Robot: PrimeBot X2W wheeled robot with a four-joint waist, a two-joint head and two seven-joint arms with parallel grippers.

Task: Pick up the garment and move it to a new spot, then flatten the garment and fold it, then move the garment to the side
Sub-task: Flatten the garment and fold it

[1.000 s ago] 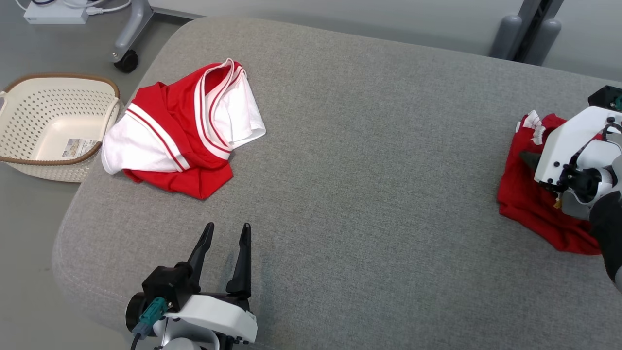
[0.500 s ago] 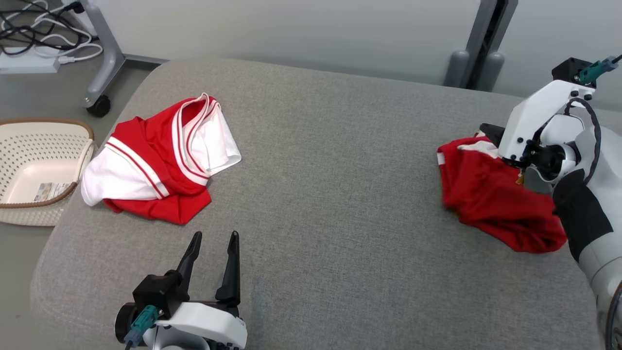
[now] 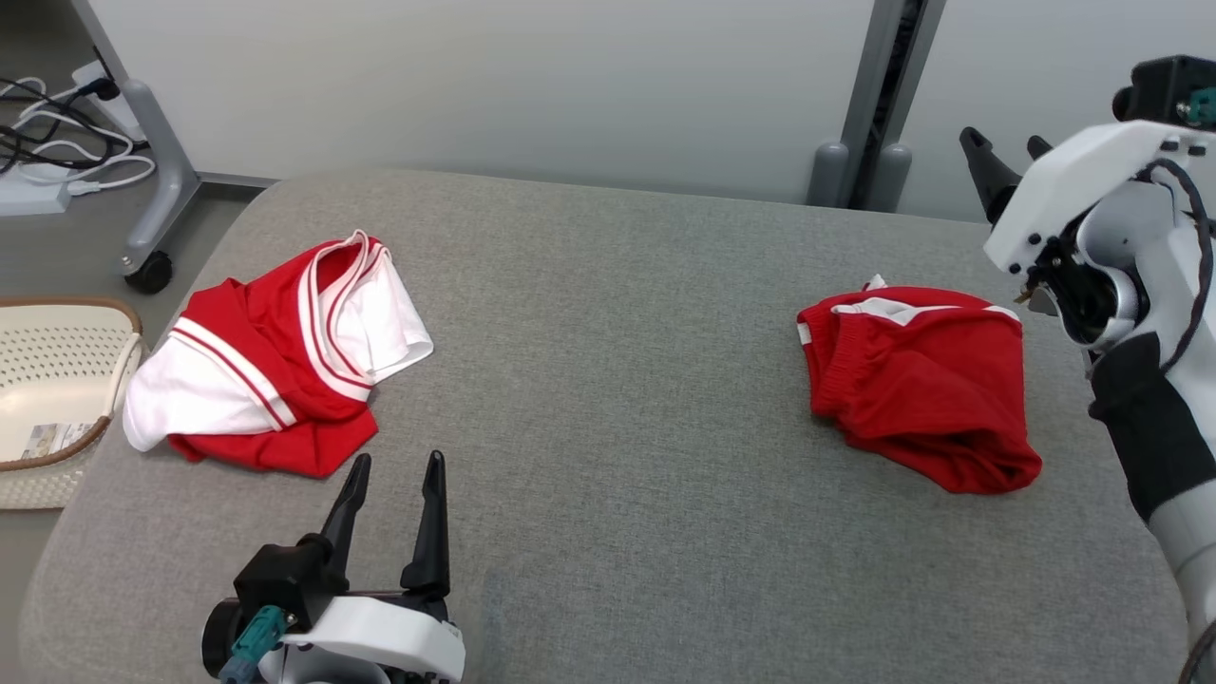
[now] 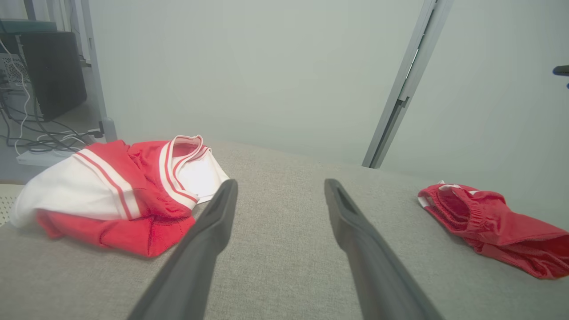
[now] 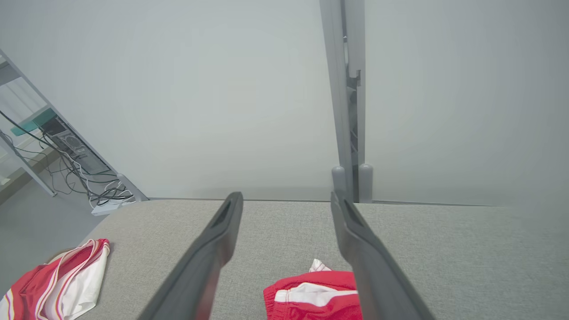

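Compact red shorts with white waistband trim [image 3: 917, 380] lie bunched toward the right end of the grey padded fabric surface [image 3: 617, 399]. The right gripper [image 3: 1002, 142] hangs above that end's far corner, its jaws spread and empty. The left gripper [image 3: 397, 464], jaws likewise apart and holding nothing, hovers over the surface's near left edge, just short of the crumpled red-and-white striped jersey [image 3: 275, 380] at the left end. The shorts look set aside, so the jersey seems next. Reach in low, pinch one outer layer at a hem rather than the heap, lift until it hangs free, and carry it to the surface's bare middle.
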